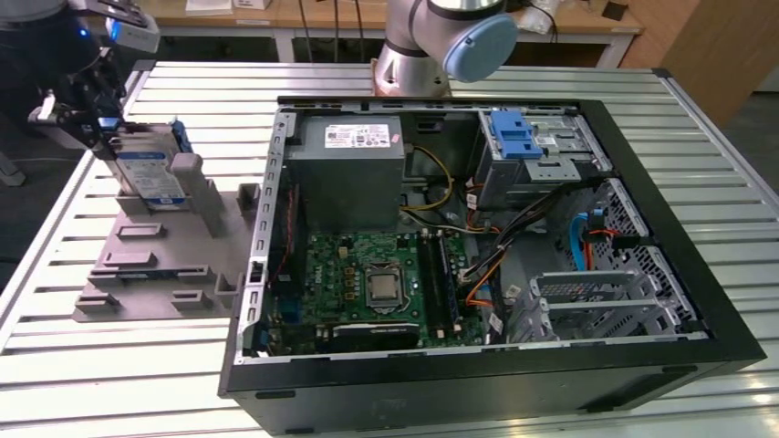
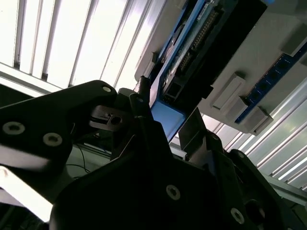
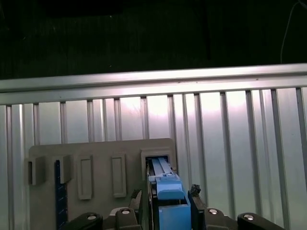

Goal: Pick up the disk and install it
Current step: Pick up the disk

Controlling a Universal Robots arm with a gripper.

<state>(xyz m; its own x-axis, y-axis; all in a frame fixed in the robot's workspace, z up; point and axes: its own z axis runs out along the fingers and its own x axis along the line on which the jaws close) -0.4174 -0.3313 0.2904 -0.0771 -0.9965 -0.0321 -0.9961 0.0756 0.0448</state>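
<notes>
My gripper [image 1: 100, 137] is at the far corner of the table [image 1: 122, 374], on the exterior view's left. It is still open around the top edge of the disk [image 1: 149, 173], not yet pinching it. In the first wrist view I see a black finger [image 3: 144, 203] on each side of the blue frame of the disk [image 3: 165, 184], with a gap still showing at the left finger. In the second wrist view the gripper [image 2: 165, 117] has the blue corner of the disk [image 2: 189, 57] between its fingers too.

The disk stands up on its thin edge. Its low end sits in a slot of a grey holder [image 1: 146, 265]. I cannot tell if it is lifted at all. The white and blue label faces the exterior camera. In the first wrist view the holder [image 3: 96, 153] has more slots beside the disk, and one has a thin blue strip [image 3: 60, 191] in it.

The holder lies flat on the silver table, just beside the big black computer [image 1: 487, 370]. The computer lies on its side with the cover off. Inside I see a grey power box [image 1: 347, 164], a green board [image 1: 378, 274], and a metal cage [image 1: 535, 160] with a blue latch [image 1: 521, 137] at the far end. The disk is well apart from that cage.

The base of the arm [image 1: 426, 46] stands behind the computer.
</notes>
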